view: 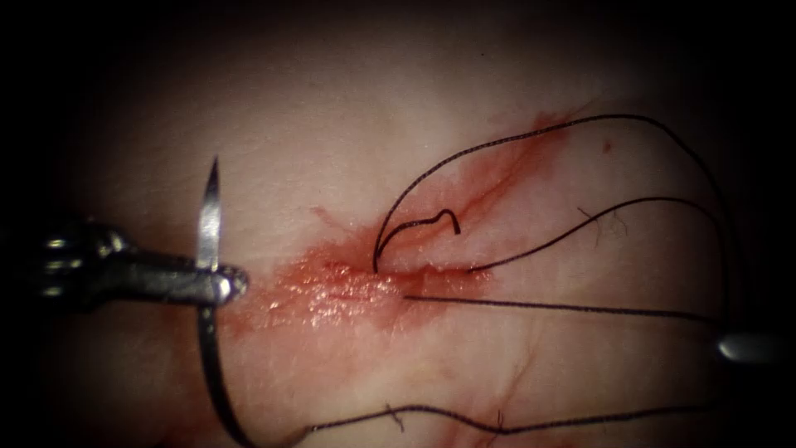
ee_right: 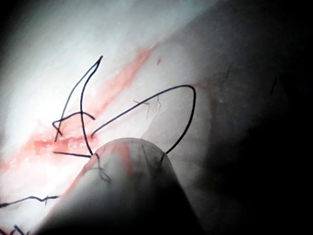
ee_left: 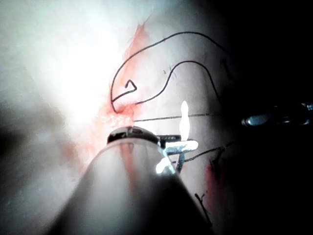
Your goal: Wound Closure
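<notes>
The left claw (view: 217, 284) enters from the left of the endoscope view and is clenched on the needle (view: 209, 224). The grip sits on the body of the curve, below the tip. The point stands upward, free of the tissue (view: 332, 124), on the left side of the cut (view: 356, 286). The rest of the curve sweeps down below the claw to where the thread (view: 531, 305) joins it.

From the cut, thread runs out to the right in several strands: two arch upward and over, and one lies nearly straight toward the right claw (view: 750, 347) at the right edge. Whether that claw is released or clenched cannot be told. A short cut end of thread (view: 435, 220) curls just above the cut. Red fluid (view: 315, 299) wets the tissue around the cut.

Handling guidance, as a judgement: keep the needle clamped square across the jaws so it cannot rotate. Keep the point clear of the tissue surface while it is out. Keep the loose strands away from the needle tip to avoid a snag. Avoid crushing the point.

No brand, label or legible writing appears on the tools or the tissue.
</notes>
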You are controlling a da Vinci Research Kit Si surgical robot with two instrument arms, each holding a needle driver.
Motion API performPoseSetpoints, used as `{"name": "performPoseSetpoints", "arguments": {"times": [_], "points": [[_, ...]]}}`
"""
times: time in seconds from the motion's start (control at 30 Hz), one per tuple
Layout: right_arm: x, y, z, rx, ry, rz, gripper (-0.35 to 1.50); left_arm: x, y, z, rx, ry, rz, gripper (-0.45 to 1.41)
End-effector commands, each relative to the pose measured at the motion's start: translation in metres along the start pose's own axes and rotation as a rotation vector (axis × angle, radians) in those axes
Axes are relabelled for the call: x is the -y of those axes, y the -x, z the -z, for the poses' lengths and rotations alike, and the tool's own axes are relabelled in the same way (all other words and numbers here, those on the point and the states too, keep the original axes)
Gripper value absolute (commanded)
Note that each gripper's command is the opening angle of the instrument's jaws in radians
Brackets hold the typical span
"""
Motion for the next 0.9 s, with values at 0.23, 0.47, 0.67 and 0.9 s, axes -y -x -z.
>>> {"name": "performPoseSetpoints", "arguments": {"times": [0.23, 0.47, 0.67, 0.9], "points": [[0.0016, -0.0038, 0.0066, -0.086, 0.023, 0.030, -0.35, 0.0005, 0.0000, -0.0004, 0.000, 0.001, -0.001, -0.45], [0.0014, -0.0042, 0.0068, -0.108, 0.037, 0.106, 0.00, 0.0006, 0.0000, -0.0005, -0.001, 0.000, -0.001, -0.45], [0.0019, -0.0023, 0.0034, -0.128, -0.042, 0.240, 1.21, 0.0006, 0.0000, -0.0006, -0.002, 0.000, -0.002, -0.45], [0.0037, 0.0014, -0.0015, -0.067, -0.114, 0.385, 1.25, 0.0017, 0.0011, -0.0006, 0.016, -0.014, -0.016, -0.45]]}}
